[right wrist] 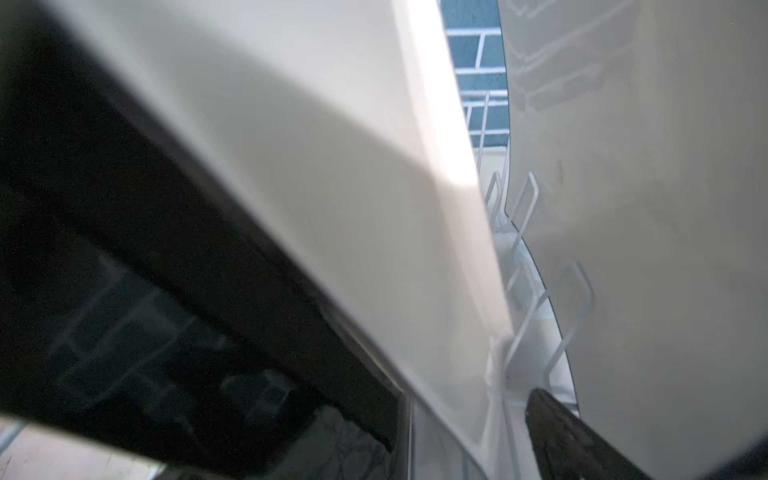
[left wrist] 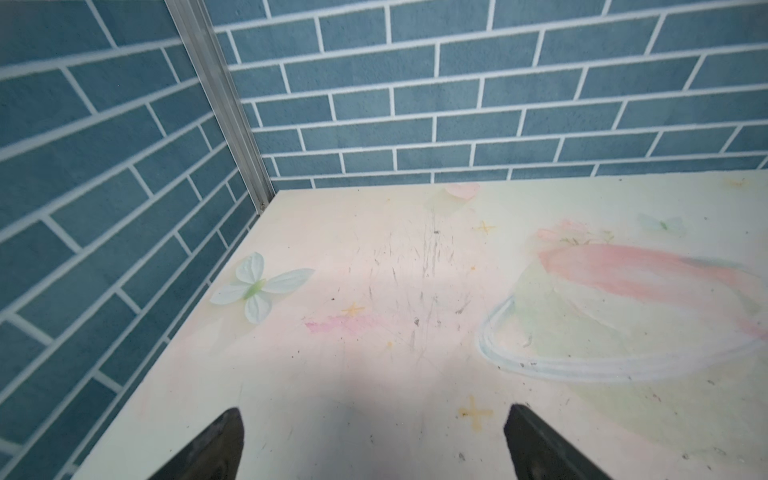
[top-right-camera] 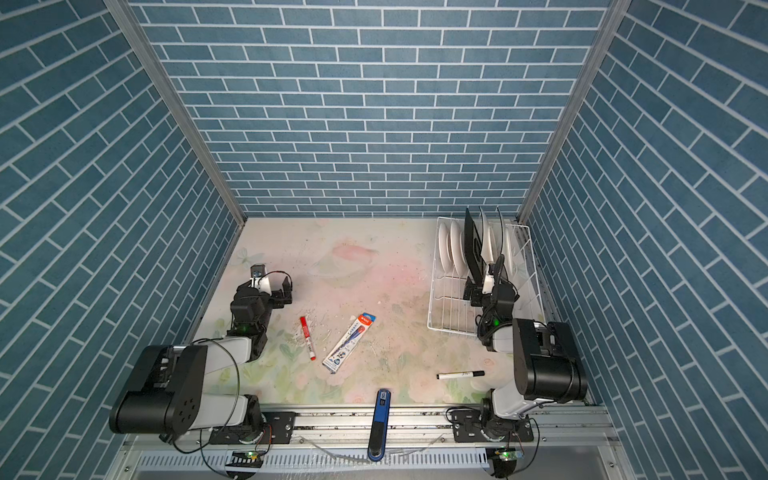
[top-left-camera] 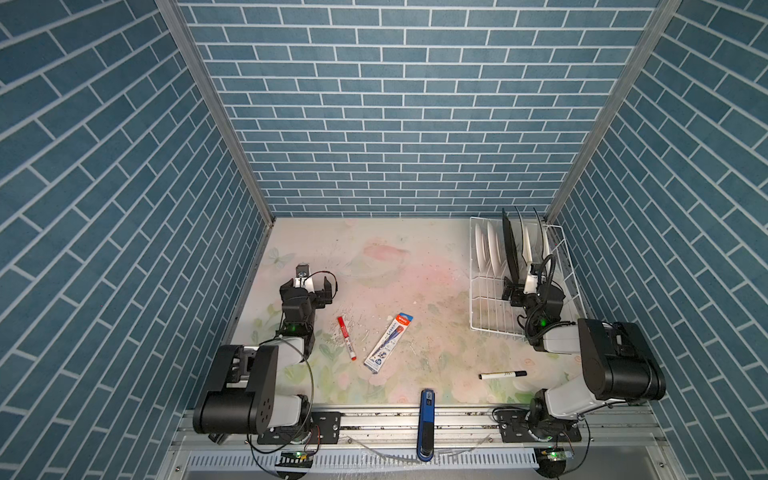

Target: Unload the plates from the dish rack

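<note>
Two robot arms work over a pastel floral table (top-left-camera: 395, 266) walled in blue brick print. Places are given from the dish rack (top-left-camera: 474, 291) (top-right-camera: 432, 299), a white wire rack on the right in both top views.

Farthest from the rack, across the table to its left, the left gripper (top-left-camera: 306, 287) (top-right-camera: 266, 286) (left wrist: 376, 415) hovers with its jaws spread and nothing between them. Its wrist view shows only bare table and walls beyond the two dark fingertips.

Between that gripper and the rack lie a red marker (top-left-camera: 346, 337) (top-right-camera: 308, 338) and then a pen packet (top-left-camera: 389, 343) (top-right-camera: 349, 343). A blue tool (top-left-camera: 426, 424) (top-right-camera: 379, 424) rests on the front rail, and a black marker (top-left-camera: 502, 375) (top-right-camera: 460, 374) lies just in front of the rack (only the top views catch these four).

All the plates stand on edge inside the rack. The round white plates (top-left-camera: 484, 249) (top-right-camera: 453, 249) are in its left rows. To their right are a black-backed square plate (top-left-camera: 510, 245) (top-right-camera: 473, 241) (right wrist: 104, 291) and more upright plates. The right gripper (top-left-camera: 520, 287) (top-right-camera: 482, 286) reaches into the rack at the foot of these, its jaws released wide.

Only the right wrist view shows the close detail. It shows the glossy black back, a cream plate (right wrist: 332, 187) and the rack's prongs (right wrist: 528, 199). One dark finger (right wrist: 557, 428) sits in the gap before a pale plate (right wrist: 665, 249). The other finger is hidden, and whether any pad touches a plate cannot be told.
</note>
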Motion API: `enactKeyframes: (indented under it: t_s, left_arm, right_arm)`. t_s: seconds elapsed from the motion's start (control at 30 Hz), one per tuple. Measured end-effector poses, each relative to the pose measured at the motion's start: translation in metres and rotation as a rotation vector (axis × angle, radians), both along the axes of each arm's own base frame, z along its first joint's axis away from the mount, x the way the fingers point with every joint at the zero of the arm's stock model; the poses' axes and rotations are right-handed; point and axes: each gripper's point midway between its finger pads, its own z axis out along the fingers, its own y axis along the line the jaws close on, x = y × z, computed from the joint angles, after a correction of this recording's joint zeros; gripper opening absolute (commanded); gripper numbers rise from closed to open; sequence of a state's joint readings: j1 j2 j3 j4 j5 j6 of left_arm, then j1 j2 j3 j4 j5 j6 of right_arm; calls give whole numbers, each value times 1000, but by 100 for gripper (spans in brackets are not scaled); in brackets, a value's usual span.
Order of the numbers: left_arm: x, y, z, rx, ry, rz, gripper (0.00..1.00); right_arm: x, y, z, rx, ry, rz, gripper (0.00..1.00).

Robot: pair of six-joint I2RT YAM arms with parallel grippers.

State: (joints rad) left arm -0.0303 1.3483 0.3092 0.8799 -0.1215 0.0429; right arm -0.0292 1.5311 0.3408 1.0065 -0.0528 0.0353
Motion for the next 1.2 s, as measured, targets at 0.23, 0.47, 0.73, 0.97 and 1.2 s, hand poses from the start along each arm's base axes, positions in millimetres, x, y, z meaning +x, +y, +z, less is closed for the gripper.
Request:
enactKeyframes:
  t_s: [0.23,0.47,0.73,0.97,1.2]
  left_arm:
    - [-6,8,23,-4,-52,48,100]
    - [-12,11,27,-17,-47,71,100]
    - [-8,6,46,-48,-67,79,100]
    - [-7,-5,61,-62,-88,65,100]
    - [-12,-22,69,-67,-85,18,100]
  right_arm:
    - [-10,7,10,-7,-49,43,99]
    - [-16,12,19,-3,-49,69,99]
    - [-24,17,18,-19,-7,87,99]
    - [-29,24,26,-31,14,109,99]
    - [-22,30,64,-33,-45,126,99]
